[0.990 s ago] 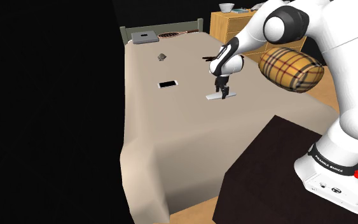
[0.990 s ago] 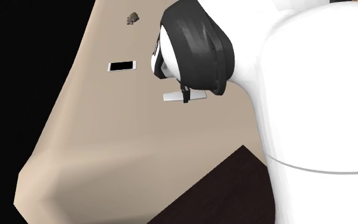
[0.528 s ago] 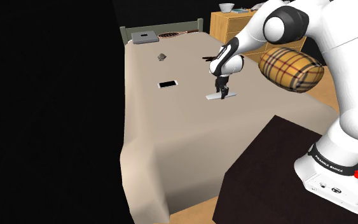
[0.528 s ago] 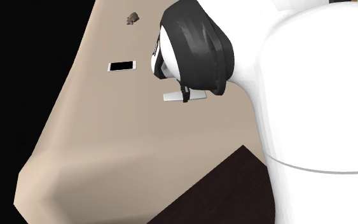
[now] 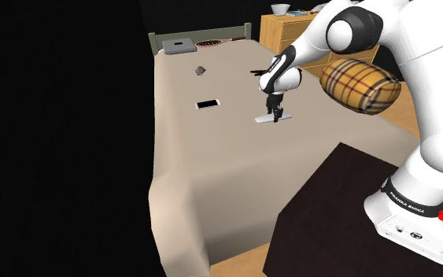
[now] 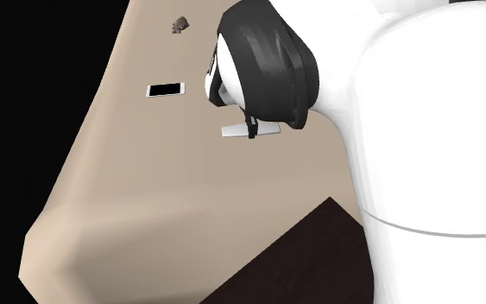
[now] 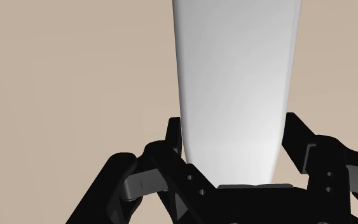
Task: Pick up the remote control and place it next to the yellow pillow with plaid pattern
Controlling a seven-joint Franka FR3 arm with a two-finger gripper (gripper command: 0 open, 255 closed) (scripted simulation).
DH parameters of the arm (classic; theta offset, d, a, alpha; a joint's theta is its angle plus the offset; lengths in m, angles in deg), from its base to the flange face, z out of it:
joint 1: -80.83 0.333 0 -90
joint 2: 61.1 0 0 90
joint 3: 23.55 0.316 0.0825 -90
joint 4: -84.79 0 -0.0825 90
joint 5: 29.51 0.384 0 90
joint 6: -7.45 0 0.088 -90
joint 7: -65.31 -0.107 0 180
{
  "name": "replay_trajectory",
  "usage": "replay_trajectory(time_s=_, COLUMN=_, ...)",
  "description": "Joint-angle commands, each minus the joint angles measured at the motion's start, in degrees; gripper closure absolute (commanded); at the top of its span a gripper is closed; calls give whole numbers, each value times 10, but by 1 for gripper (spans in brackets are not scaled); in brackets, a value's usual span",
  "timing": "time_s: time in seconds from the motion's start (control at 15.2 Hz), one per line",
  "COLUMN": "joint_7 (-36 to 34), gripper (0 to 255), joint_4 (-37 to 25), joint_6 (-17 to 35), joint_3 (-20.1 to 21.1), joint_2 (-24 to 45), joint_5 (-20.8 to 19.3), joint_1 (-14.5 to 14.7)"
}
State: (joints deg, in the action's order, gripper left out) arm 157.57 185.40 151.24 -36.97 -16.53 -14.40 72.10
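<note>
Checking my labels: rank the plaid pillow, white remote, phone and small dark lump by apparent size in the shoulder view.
1. plaid pillow, clearly largest
2. white remote
3. phone, only somewhat smaller than the remote
4. small dark lump, smallest, though it also lies farthest back

A bed (image 5: 212, 165) with a plain beige cover runs from the lower middle of the shoulder view up to its top. A grey-green headboard (image 5: 200, 36) closes it off there. At the upper right, behind the bed, stands a light wooden dresser (image 5: 284, 33). A black area (image 5: 54, 134) takes the whole left of the frame. The light is soft and even, with mild shade on the cover's hanging side.
</note>
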Motion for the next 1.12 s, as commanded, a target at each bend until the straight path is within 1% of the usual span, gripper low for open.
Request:
replay_trajectory(time_s=0.0, joint_7=-1, gripper=255, joint_4=4, joint_6=-6, joint_3=-2, joint_2=-10, joint_5=-2, joint_1=2)
replay_trajectory(time_s=1.06, joint_7=-17, gripper=255, joint_4=21, joint_6=-81, joint_3=-27, joint_2=-103, joint_5=-29, joint_1=20)
